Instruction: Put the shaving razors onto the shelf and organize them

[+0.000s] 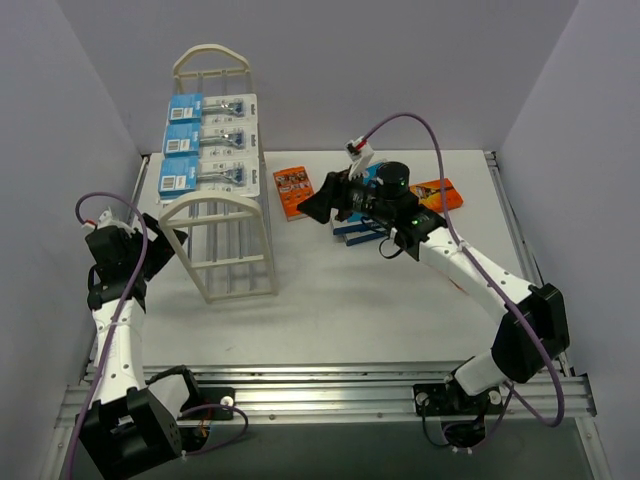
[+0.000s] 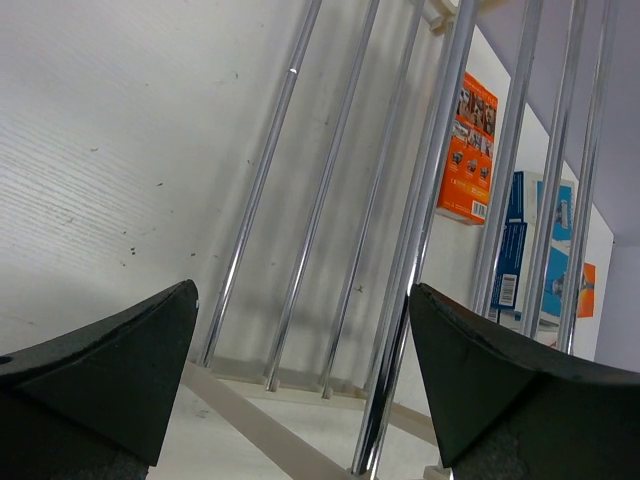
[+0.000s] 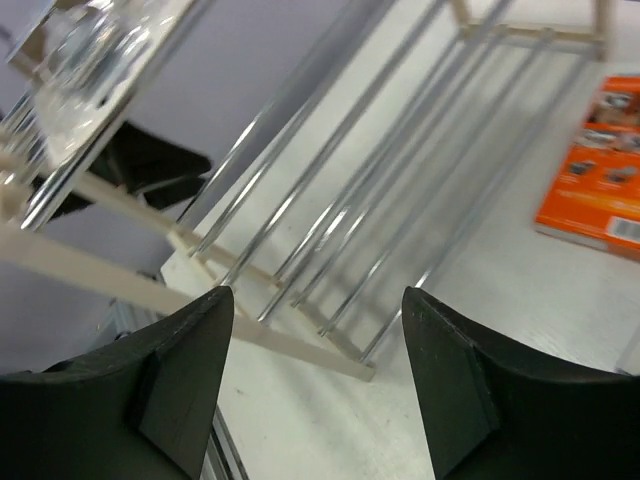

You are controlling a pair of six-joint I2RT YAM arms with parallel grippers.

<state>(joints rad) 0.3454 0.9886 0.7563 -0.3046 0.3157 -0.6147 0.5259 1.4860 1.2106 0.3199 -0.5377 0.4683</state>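
Observation:
The shelf (image 1: 238, 283) stands at the left, and three blister-card shaving razors (image 1: 210, 141) lie in a row on its top tier. One orange box (image 1: 293, 190) lies on the table to the right of the shelf, and another orange box (image 1: 438, 193) lies further right. Blue-and-white boxes (image 1: 358, 231) sit under my right arm. My right gripper (image 1: 322, 198) hovers open and empty between the shelf and these boxes, facing the shelf rods (image 3: 330, 220). At the shelf's near left end my left gripper (image 1: 170, 240) is open and empty, with the rods (image 2: 330, 200) in front of it.
Grey walls close in the table on the left, back and right. Through the rods the left wrist view shows an orange box (image 2: 468, 150) and a blue-and-white box (image 2: 513, 250). An orange box (image 3: 600, 170) lies at the right of the right wrist view.

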